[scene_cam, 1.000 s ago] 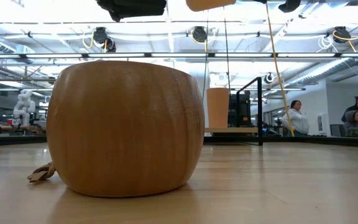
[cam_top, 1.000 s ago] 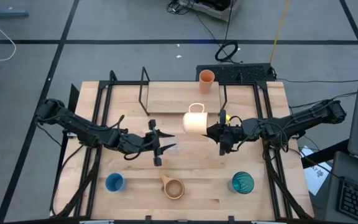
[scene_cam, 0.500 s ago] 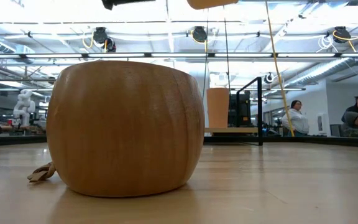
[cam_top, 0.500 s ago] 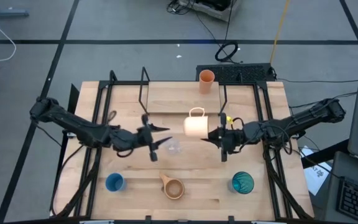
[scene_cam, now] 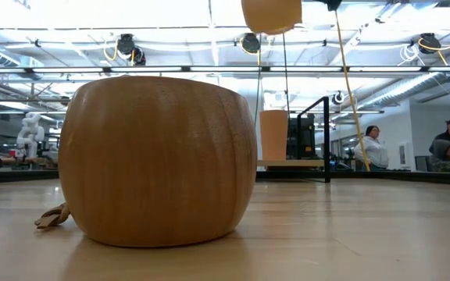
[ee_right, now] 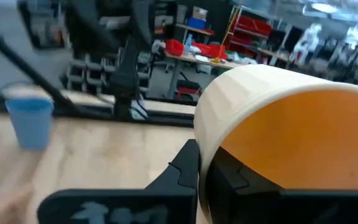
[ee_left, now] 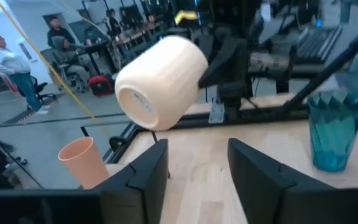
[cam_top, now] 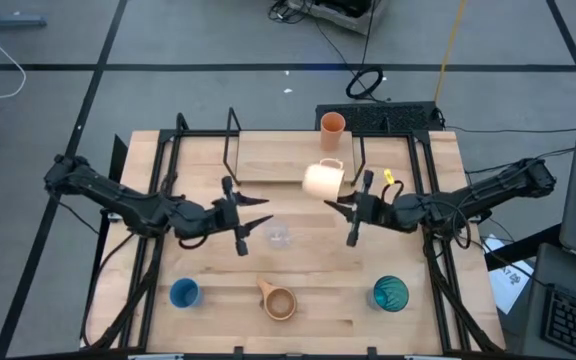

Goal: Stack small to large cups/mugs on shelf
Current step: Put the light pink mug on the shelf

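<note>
At centre frame the right tool (cam_top: 349, 208) grips the tan mug (cam_top: 322, 181) by its rim, carrying it toward the shelf (cam_top: 268, 158). Next it needs setting upright there beside the orange cup (cam_top: 333, 127). The left tool (cam_top: 251, 221) hangs half-open, empty, near the clear cup (cam_top: 279, 235).

Mug (cam_top: 322, 182) hangs above the shelf (cam_top: 268, 158), right of clear cup (cam_top: 279, 235).

One camera is looking straight down over the whole table (cam_top: 298, 290). Another is sitting at tabletop level, facing the room. Both are catching the lifted mug (cam_top: 322, 181), near 12 o'clock.
</note>
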### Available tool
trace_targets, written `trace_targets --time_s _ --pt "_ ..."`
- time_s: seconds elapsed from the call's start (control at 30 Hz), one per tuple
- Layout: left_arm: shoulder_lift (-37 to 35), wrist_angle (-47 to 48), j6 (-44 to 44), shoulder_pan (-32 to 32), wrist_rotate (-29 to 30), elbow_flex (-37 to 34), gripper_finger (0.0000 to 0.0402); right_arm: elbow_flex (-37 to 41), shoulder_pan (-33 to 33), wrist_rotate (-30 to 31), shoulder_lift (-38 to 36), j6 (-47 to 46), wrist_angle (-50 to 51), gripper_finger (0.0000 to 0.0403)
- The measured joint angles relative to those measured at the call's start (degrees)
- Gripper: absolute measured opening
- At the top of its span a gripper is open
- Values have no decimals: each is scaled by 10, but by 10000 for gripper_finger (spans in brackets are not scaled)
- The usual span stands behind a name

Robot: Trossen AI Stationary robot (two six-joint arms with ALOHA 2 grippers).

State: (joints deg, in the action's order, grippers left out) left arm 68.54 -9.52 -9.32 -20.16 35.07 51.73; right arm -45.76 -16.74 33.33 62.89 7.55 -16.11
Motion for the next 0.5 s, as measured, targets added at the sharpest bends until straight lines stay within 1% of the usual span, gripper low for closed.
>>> trace_targets --time_s 0.13,0.23,0.27,0.37,0.5 --pt "29 76 0 5 -2 48 216 0 3 -3 14 -88 17 1" --pt "58 137 -7 11 -32 83 248 0 3 -10 27 -137 47 1" --pt "69 148 -8 12 -38 93 256 0 3 -22 30 -152 62 1" --pt "95 158 -21 14 -45 122 269 0 9 -64 39 -199 89 1" --pt "125 159 -57 16 -45 142 269 0 14 -99 40 -253 116 1"
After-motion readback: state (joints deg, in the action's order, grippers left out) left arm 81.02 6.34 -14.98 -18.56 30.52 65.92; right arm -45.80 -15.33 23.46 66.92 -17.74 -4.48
